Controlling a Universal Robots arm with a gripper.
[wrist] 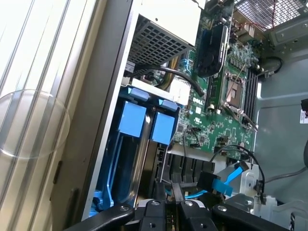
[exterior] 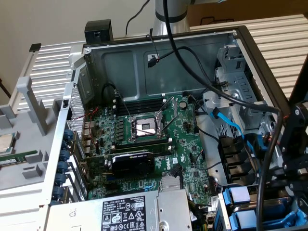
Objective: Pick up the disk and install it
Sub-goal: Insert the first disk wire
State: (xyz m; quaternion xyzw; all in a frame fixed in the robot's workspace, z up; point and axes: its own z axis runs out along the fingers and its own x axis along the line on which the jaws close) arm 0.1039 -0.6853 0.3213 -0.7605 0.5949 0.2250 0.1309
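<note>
The claw (wrist: 166, 212) hangs over the drive cage (wrist: 139, 163) at a corner of the open computer case (exterior: 144, 53). The picture edge cuts it off, so I cannot tell if it is clenched or released. Of the disk (exterior: 288, 219) I make out only a piece of bright blue plastic frame in the cage, just beside two smooth square blue tabs (wrist: 131, 118). Its silver body is hidden from me. A thick black cable (exterior: 192, 72) crosses the grey steel wall and runs down to the right of the green motherboard (exterior: 187, 144), where the metal processor socket (exterior: 144, 127) lies bare. A flat blue cable (exterior: 231, 127) runs near the cage.
</note>
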